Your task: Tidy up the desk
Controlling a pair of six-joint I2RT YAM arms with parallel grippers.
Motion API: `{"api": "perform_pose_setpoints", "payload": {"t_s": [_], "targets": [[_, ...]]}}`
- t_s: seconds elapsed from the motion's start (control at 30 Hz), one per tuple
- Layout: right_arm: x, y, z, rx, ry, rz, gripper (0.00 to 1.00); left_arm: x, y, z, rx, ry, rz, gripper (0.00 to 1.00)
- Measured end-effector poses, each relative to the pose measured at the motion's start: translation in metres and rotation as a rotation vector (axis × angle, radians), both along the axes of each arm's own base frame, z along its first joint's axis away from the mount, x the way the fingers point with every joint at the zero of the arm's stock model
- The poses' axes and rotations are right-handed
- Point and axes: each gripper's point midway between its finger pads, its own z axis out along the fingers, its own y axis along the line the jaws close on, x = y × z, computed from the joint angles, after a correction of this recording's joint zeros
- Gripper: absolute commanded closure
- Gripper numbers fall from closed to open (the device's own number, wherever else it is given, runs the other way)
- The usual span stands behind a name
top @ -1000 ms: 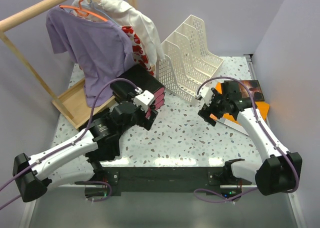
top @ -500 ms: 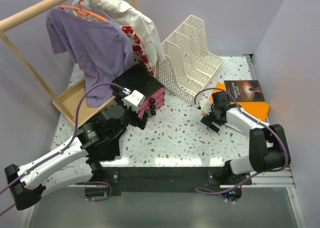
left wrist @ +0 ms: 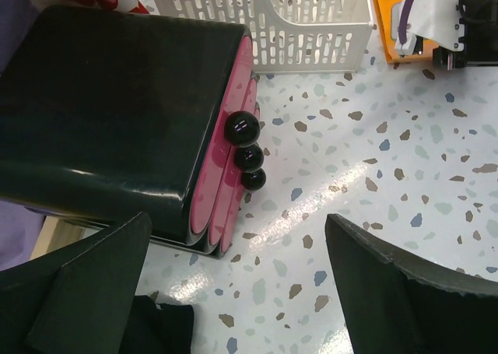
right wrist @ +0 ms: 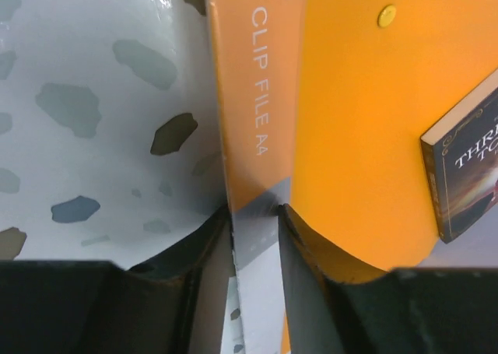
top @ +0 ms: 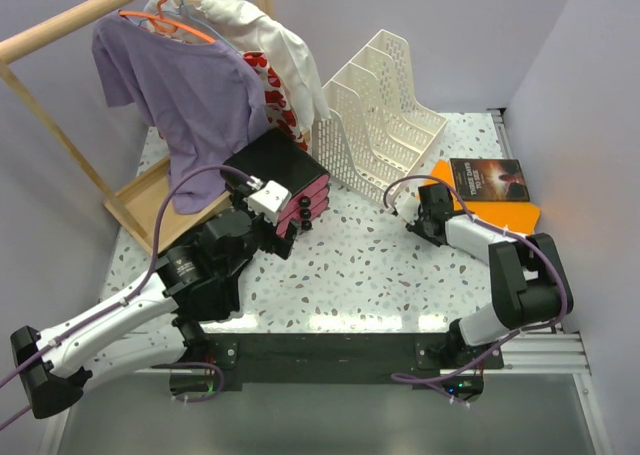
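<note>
Since a second ago: right gripper (right wrist: 254,237) down from above the folder to desk level, jaws from wide to narrow. Left arm back a little toward the near edge, otherwise same pose.

Hidden or cut off:
- Book (top: 487,180) title only partly in frame in the right wrist view: "THR…" over "TO…". Reads "THREE DAYS TO SEE" in the top view.
- Part of the orange clip file (right wrist: 366,120) covered by the book and by the right arm in the top view.
- Wooden rack base (top: 150,203) partly behind the purple shirt (top: 190,95).
- Near side of the black drawer box (left wrist: 109,105) hidden by the left wrist in the top view.

Desk (top: 370,265) vs grippers:
- Right: low over the terrazzo by the right edge, pinching the clip file's left edge, one finger (right wrist: 198,253) on each side, touching the flap.
- Left gripper (left wrist: 237,222): spread wide, holding nothing, above the desk left of centre, just beside the box's pink drawer fronts and three black knobs (left wrist: 247,158).

White file rack (top: 380,115) toward the far edge, between box and folder.

Writing: "CLIP FILE A4" along the pinched edge.
</note>
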Motion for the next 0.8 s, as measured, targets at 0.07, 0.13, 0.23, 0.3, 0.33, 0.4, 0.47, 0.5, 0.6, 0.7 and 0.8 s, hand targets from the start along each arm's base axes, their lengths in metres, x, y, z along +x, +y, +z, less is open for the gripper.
{"api": "perform_pose_setpoints", "payload": {"t_s": [0.07,0.13,0.23,0.3,0.33,0.4,0.47,0.5,0.6,0.7,0.8], "targets": [[0.003,0.002,-0.001,0.0,0.009,0.007,0.93,0.0,0.0,-0.001,0.003,0.002,-0.001,0.0],[0.006,0.003,0.001,0.001,0.008,0.01,1.0,0.0,0.0,-0.001,0.004,0.004,-0.001,0.0],[0.005,0.005,0.002,0.011,0.018,0.017,1.0,-0.001,-0.001,-0.004,0.007,0.007,-0.007,0.0],[0.003,0.007,0.004,0.028,0.025,0.028,1.0,-0.002,-0.003,-0.008,0.009,0.014,-0.022,0.0],[0.0,0.008,0.006,0.04,0.035,0.037,1.0,-0.004,-0.004,-0.01,0.009,0.019,-0.032,0.0],[-0.014,0.011,0.01,0.069,0.075,0.062,1.0,-0.006,-0.009,-0.012,0.001,0.024,-0.058,0.0],[-0.029,0.016,0.017,0.107,0.114,0.096,1.0,-0.007,-0.013,-0.014,-0.003,0.033,-0.08,0.0],[-0.04,0.019,0.022,0.127,0.136,0.119,1.0,-0.008,-0.018,-0.015,-0.01,0.038,-0.098,0.0],[-0.072,0.03,0.038,0.192,0.201,0.209,1.0,-0.01,-0.033,-0.018,-0.046,0.065,-0.142,0.0],[-0.1,0.041,0.052,0.253,0.256,0.297,1.0,-0.013,-0.054,-0.019,-0.134,0.105,-0.188,0.0],[-0.122,0.053,0.066,0.319,0.299,0.378,1.0,-0.019,-0.078,-0.025,-0.257,0.186,-0.231,0.0]]}}
